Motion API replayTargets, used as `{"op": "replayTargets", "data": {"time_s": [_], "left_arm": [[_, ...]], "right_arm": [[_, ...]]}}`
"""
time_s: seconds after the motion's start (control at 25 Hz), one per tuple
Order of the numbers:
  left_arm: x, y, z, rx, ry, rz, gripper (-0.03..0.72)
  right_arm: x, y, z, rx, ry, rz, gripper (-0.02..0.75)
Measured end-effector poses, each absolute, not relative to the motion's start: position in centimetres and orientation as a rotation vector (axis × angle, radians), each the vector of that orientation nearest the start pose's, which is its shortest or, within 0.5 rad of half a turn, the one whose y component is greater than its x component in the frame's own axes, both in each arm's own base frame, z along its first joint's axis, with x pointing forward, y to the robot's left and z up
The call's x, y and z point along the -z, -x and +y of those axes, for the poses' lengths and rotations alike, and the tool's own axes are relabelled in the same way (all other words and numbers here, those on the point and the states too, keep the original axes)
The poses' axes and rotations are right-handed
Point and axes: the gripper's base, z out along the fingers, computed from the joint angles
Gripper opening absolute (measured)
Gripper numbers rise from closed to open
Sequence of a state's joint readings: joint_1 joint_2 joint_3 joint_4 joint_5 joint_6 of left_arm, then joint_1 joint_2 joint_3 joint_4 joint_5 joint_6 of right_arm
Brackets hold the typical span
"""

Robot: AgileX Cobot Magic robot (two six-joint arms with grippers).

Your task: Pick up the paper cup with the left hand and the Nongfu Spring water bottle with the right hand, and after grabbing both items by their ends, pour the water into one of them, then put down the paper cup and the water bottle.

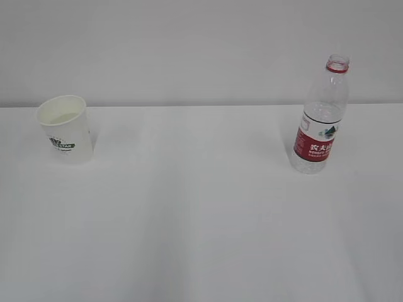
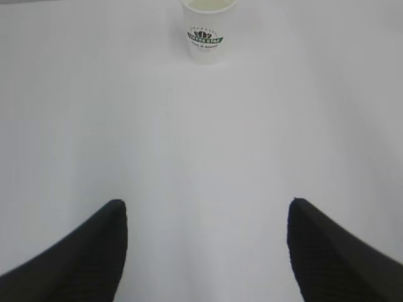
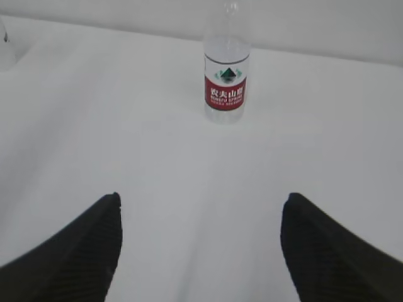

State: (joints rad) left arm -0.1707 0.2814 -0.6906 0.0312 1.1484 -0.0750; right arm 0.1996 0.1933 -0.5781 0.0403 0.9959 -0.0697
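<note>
The white paper cup point(image 1: 65, 129) with a dark green logo stands upright at the table's left; in the left wrist view the paper cup point(image 2: 205, 34) is far ahead at the top edge. My left gripper point(image 2: 206, 204) is open, with only bare table between its fingers. The capless Nongfu Spring water bottle point(image 1: 321, 119), clear with a red label, stands upright at the right. The right wrist view shows the bottle point(image 3: 227, 78) well ahead of my right gripper point(image 3: 201, 198), which is open and holds nothing. Neither arm shows in the exterior view.
The white table point(image 1: 201, 220) runs back to a pale wall point(image 1: 189, 44). A wide stretch of bare table lies between the cup and the bottle.
</note>
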Motion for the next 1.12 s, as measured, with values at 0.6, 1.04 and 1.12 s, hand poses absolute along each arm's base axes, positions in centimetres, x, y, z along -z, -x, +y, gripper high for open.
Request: {"op": "replayTargets", "data": {"time_s": [0.6, 1.04, 1.12], "left_arm": [[-32.2, 1.6, 0.5, 0.130, -0.113, 2.051, 0.540], [-28.8, 0.4, 0.3, 0.120, -0.120, 2.141, 0.533], [-28.3, 0.1, 0.3, 0.119, -0.121, 2.142, 0.527]], "right_arm": [[-29.2, 0.2, 0.0, -0.100, 0.263, 2.123, 0.592], [-27.1, 0.1, 0.0, -0.104, 0.235, 2.183, 0.591], [-27.0, 0.0, -0.1, -0.095, 0.235, 2.186, 0.591]]}}
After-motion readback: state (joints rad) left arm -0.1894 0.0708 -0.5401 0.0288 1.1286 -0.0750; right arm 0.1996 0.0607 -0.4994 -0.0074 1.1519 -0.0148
